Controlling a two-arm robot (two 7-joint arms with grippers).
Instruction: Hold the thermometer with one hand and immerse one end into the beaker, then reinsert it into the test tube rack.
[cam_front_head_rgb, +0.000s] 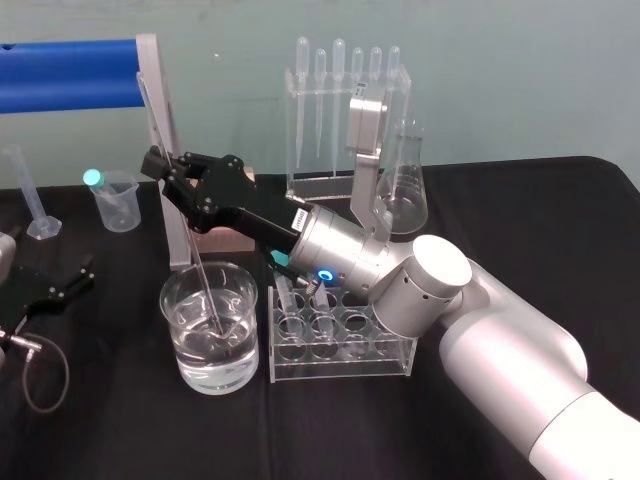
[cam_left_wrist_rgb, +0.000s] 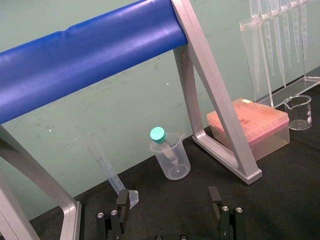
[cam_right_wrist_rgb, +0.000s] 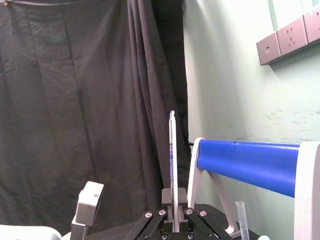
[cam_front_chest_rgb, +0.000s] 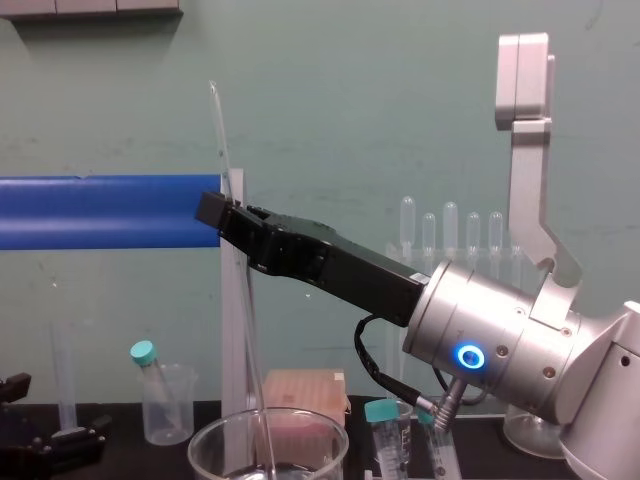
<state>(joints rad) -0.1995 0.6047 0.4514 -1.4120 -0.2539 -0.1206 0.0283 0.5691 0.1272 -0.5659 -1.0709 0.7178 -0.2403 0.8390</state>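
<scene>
glass thermometer (cam_front_chest_rgb: 219, 130), pinched by the right gripper (cam_front_head_rgb: 165, 170), slants into the beaker (cam_front_head_rgb: 212, 375); pressing down could snap it; spread left gripper (cam_left_wrist_rgb: 169, 196) parked aside.

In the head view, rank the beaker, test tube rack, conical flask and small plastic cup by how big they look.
1. Beaker and test tube rack: about alike, not ranked.
2. Conical flask, though it stands farther back, so its real size is unsure.
3. Small plastic cup, also farther back.
</scene>
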